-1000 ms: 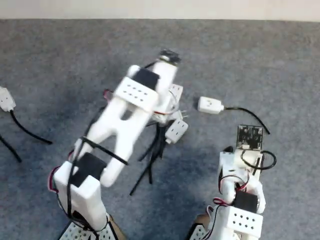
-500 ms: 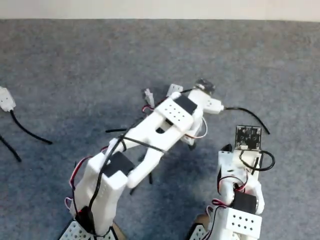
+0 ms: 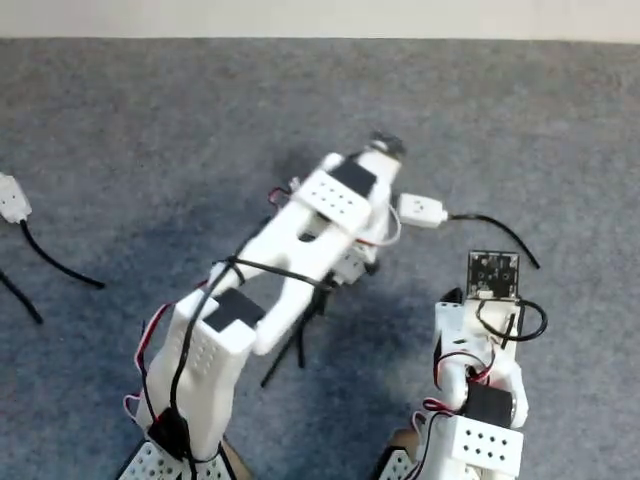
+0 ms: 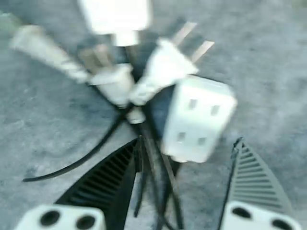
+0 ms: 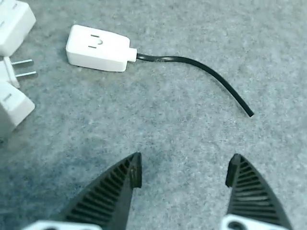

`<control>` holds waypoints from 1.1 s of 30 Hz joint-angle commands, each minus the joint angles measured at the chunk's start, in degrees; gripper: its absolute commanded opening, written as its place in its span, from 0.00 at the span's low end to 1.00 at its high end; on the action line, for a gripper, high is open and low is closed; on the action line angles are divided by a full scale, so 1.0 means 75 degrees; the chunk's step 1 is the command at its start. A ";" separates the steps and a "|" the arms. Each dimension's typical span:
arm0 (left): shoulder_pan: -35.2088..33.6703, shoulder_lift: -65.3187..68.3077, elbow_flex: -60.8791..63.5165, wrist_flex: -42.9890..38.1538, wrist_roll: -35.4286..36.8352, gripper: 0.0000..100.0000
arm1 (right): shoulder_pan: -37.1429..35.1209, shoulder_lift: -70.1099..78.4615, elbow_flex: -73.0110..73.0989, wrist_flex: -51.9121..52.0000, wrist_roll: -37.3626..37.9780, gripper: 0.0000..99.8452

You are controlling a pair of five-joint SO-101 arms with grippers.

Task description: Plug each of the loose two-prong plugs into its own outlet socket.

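My left gripper (image 4: 187,144) is open and hangs just over a tangle of white plugs and black cords. A white outlet block (image 4: 197,120) with several slots lies between its fingers, nearer the right one. Behind it a two-prong plug (image 4: 164,68) points its prongs away, and another plug (image 4: 109,80) lies beside it. In the high view the left arm (image 3: 330,205) covers this tangle. My right gripper (image 5: 185,165) is open over bare carpet. Beyond it lies a white outlet socket (image 5: 98,48) (image 3: 421,209) on a black cord (image 5: 201,69).
Grey carpet covers the table. Another white socket (image 3: 10,198) with a black cord lies at the far left edge. The right arm (image 3: 480,360) sits folded back at the near right. More white blocks (image 5: 12,21) and plug prongs (image 5: 21,68) border the right wrist view.
The left arm swung right over the plug cluster, then came back a little to the left. The loose plugs beside it are now hidden under it. The right arm stayed still.
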 commanded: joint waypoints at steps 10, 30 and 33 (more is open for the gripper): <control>0.0158 0.0615 -0.0358 0.0035 0.0059 0.30 | -0.0264 -0.0111 0.0147 -0.0193 0.0141 0.28; -0.0135 0.0533 -0.3558 0.2567 -0.0035 0.00 | -0.0275 -0.0111 0.0158 -0.0193 0.0141 0.28; -0.0709 -0.0088 -0.4073 0.2708 -0.0070 0.00 | -0.0275 -0.0111 0.0182 -0.0193 0.0152 0.28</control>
